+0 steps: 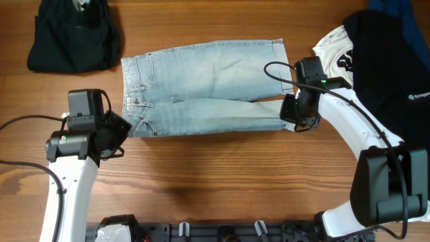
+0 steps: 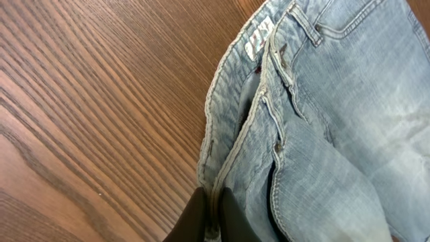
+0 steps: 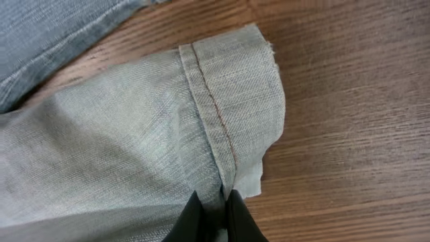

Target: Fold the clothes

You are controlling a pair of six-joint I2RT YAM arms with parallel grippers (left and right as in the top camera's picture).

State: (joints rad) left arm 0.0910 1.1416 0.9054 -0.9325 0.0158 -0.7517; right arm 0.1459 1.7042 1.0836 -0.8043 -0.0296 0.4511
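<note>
Denim shorts [image 1: 201, 87] lie across the middle of the wooden table [image 1: 215, 181] with their near side held up off it, waistband [image 2: 232, 101] to the left and legs running right. The left gripper [image 2: 211, 216] has its fingers pinched nearly together on the waistband's near corner, cloth caught between them. The right gripper [image 3: 213, 210] is nipped just as tightly on the turned-up hem [image 3: 228, 101] of the near leg (the paler underside shows there). A black garment [image 1: 70, 33] sits at the far left, and a white shirt [image 1: 336, 50] at the far right.
</note>
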